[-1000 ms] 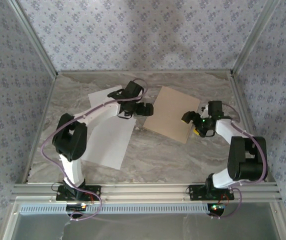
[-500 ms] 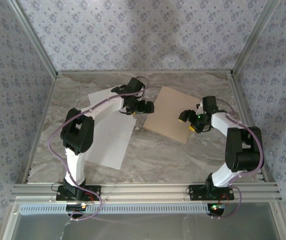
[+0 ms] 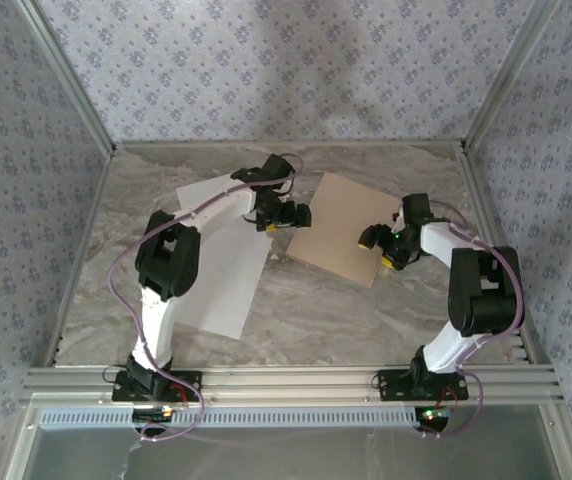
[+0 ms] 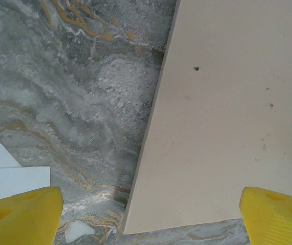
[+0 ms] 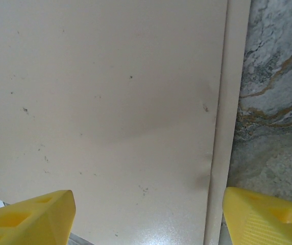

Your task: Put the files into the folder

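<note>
Folder (image 3: 344, 228) lies closed and flat on the table (image 3: 346, 310), files (image 3: 221, 270) just beside it, and with left gripper (image 3: 286, 216) and right gripper (image 3: 377, 242) both gaping empty over its edges, a pinch could skid the cover rather than lift it.

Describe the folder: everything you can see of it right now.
The folder is a flat tan cardboard rectangle, apparently closed, lying skewed on the marble table right of centre. Small dark specks mark its matte cover; a creased strip runs along its right edge. Bare marble separates it from the white sheets. The open left pincer is over its left edge, the open right pincer over its right; contact cannot be told.
</note>
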Robot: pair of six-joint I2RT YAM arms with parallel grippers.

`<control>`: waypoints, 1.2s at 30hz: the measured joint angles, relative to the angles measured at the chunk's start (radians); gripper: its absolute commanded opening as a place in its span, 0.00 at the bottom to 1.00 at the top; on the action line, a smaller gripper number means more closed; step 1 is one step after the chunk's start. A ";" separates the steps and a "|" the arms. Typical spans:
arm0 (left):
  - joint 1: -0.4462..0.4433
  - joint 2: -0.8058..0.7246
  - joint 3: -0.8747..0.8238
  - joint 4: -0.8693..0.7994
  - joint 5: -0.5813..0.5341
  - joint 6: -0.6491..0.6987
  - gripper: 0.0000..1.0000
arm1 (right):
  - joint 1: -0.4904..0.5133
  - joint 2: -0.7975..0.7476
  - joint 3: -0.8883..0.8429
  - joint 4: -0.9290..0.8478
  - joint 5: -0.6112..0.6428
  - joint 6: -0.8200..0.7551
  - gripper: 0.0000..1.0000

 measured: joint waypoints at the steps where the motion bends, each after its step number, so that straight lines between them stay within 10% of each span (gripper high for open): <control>1: -0.001 0.005 0.008 0.000 0.003 0.000 0.90 | 0.001 0.002 0.000 0.000 -0.001 0.000 0.78; 36: -0.031 0.163 0.121 -0.041 0.087 0.000 0.90 | 0.006 0.064 0.043 0.006 -0.052 -0.015 0.79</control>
